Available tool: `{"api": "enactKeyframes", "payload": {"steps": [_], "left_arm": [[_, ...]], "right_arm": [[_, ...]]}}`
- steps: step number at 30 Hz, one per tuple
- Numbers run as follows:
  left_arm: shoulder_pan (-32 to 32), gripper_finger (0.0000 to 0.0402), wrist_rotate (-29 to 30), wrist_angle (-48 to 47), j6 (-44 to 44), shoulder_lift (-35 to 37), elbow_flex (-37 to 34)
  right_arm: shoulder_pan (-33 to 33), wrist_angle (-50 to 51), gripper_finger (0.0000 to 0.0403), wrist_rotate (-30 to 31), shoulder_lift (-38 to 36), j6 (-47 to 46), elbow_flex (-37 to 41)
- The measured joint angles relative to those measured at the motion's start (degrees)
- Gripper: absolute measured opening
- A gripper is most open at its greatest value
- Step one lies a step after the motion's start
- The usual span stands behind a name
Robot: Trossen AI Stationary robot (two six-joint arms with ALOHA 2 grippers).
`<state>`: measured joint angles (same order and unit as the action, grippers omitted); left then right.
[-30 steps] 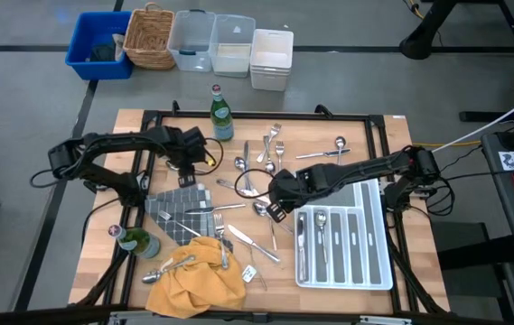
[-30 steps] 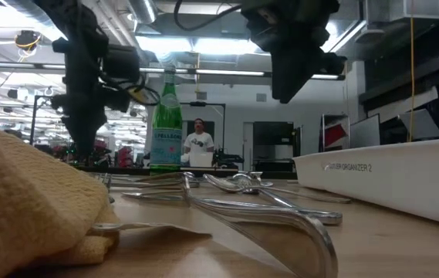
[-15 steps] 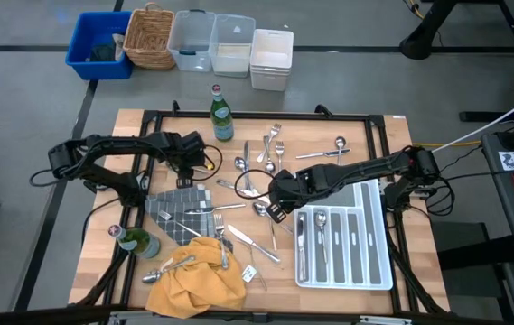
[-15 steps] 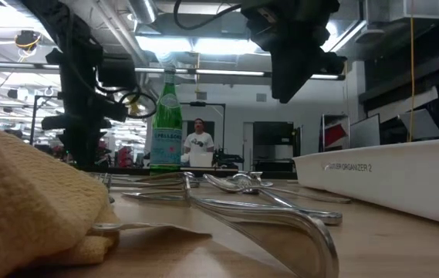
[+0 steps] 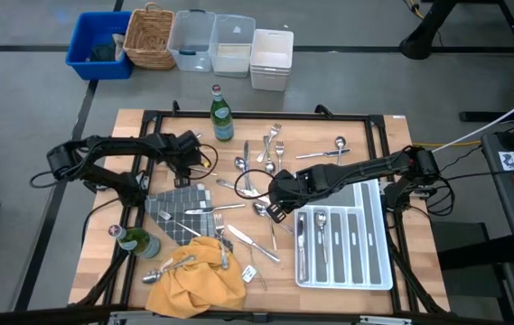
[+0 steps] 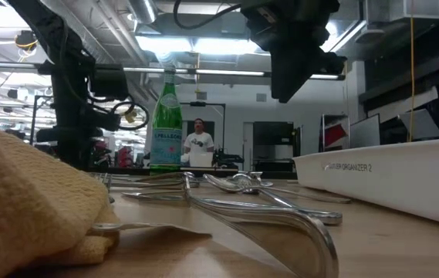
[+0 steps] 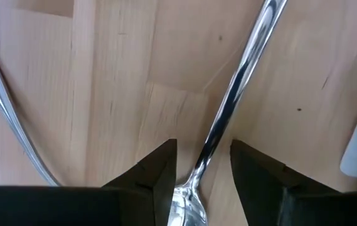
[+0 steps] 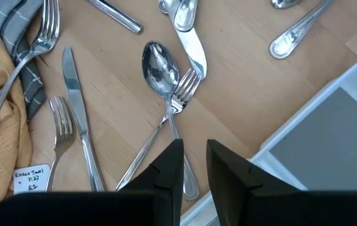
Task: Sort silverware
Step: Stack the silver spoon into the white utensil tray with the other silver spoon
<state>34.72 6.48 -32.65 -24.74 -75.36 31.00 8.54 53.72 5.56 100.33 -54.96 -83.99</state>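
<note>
Our left claw (image 7: pixel 202 182), in the left-centre of the high view, has just spread its fingers a little and now straddles a spoon (image 7: pixel 228 119) lying flat on the counter (image 7: pixel 103 63), so we judge a pick is about to start, not finish. Our right claw (image 8: pixel 194 164) hangs mid-frame beside the white tray (image 5: pixel 365 271), fingers narrowly parted and empty, above a crossed fork and spoon (image 8: pixel 165 81). Most silverware (image 5: pixel 261 162) is scattered across the middle.

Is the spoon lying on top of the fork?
Yes, in the right wrist view the spoon's neck rests over the fork, so the spoon is on top.
</note>
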Motion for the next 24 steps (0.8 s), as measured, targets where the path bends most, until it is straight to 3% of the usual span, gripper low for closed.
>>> {"api": "enactKeyframes", "payload": {"steps": [6,14,24], "left_arm": [[1.1,0.0117,-2.0,0.7,-0.1,0.0,-1.4],[1.1,0.0014,-3.4,0.7,1.4,0.0,-1.5],[-0.8,0.0006,-3.3,0.8,5.0,2.2,-1.7]], "right_arm": [[0.0,-0.1,0.0072,0.0,0.0,0.0,0.0],[0.0,-0.1,0.0072,0.0,0.0,0.0,0.0],[0.1,-0.1,0.0072,0.0,0.0,0.0,0.0]]}}
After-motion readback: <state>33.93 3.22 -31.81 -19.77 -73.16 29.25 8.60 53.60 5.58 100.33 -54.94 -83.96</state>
